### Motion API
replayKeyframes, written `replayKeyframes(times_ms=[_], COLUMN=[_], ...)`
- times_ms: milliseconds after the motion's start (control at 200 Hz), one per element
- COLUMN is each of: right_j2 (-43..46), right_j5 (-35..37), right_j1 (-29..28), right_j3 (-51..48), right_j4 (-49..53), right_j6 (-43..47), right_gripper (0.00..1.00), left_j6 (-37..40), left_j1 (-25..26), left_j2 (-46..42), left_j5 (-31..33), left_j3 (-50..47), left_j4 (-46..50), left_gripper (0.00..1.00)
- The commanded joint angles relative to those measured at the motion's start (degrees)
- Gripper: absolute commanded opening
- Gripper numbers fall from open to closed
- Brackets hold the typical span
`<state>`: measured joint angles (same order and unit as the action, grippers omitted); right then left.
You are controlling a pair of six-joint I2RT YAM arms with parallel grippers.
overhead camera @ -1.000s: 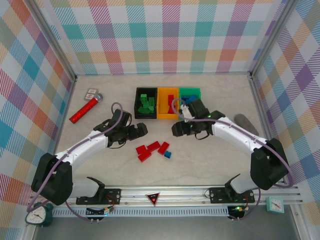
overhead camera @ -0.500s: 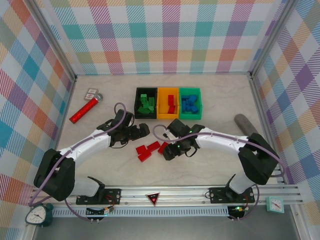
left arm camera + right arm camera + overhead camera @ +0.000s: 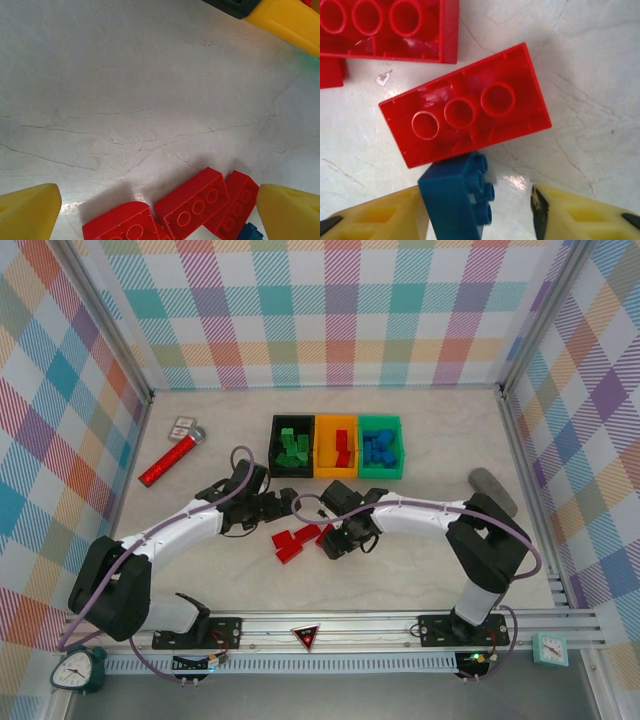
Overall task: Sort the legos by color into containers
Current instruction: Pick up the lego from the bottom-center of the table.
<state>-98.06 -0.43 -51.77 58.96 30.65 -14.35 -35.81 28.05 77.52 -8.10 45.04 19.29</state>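
Observation:
Four red legos [image 3: 296,538] lie upside down on the table in front of the containers: a black bin [image 3: 272,446] with green bricks, an orange bin [image 3: 319,447] with red ones, a green bin [image 3: 380,421] with blue ones. My right gripper [image 3: 338,540] is down at the right end of that cluster. In the right wrist view a blue brick [image 3: 455,200] lies on its side between the fingers of my right gripper [image 3: 477,215]. The left finger touches it and the right finger stands apart. It leans against a red brick [image 3: 465,112]. My left gripper [image 3: 160,212] hangs wide open over the red bricks [image 3: 197,202].
A red glittery cylinder [image 3: 168,462] and a small tag [image 3: 183,427] lie at the far left. A grey pad [image 3: 492,488] sits at the right wall. Two small clocks [image 3: 75,670] [image 3: 550,647] stand by the front rail. Checked walls enclose the table.
My right arm swung from the green bin down and left to the brick cluster, and its jaws narrowed around the blue brick. The left gripper edged slightly right, still open.

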Motion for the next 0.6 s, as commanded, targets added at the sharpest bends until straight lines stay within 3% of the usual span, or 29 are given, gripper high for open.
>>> replayKeyframes(times_ms=[0,145,360,435,590], right_j2=[-1.21,-0.79,2.56,4.41,8.34], right_j5=[0.54,0.32,1.43,2.13,2.18], right_j1=[-0.35,-0.35,-0.15,0.5,4.21], right_j3=[1.68,1.21,0.24,-0.67,-1.39], right_j4=[-0.11,-0.3,-0.53,-1.43,-2.43], right_j6=[0.45,0.26,-0.41,-0.41,-0.68], right_gripper=[0.5,0.31,0.13,0.0,0.0], left_j6=[-0.47,-0.31,-0.34,-0.43,-0.31], left_j1=[0.6,0.69,0.77,0.82,0.89], left_j2=[0.36,0.38,0.8,0.93,0.63], left_j5=[-0.33,-0.08,-0.38,-0.47,-0.27], left_j3=[1.45,1.69,1.63,1.72,1.64], left_j4=[-0.22,0.17,-0.37,-0.63,-0.12], left_gripper=[1.0,1.0,1.0,1.0,1.0])
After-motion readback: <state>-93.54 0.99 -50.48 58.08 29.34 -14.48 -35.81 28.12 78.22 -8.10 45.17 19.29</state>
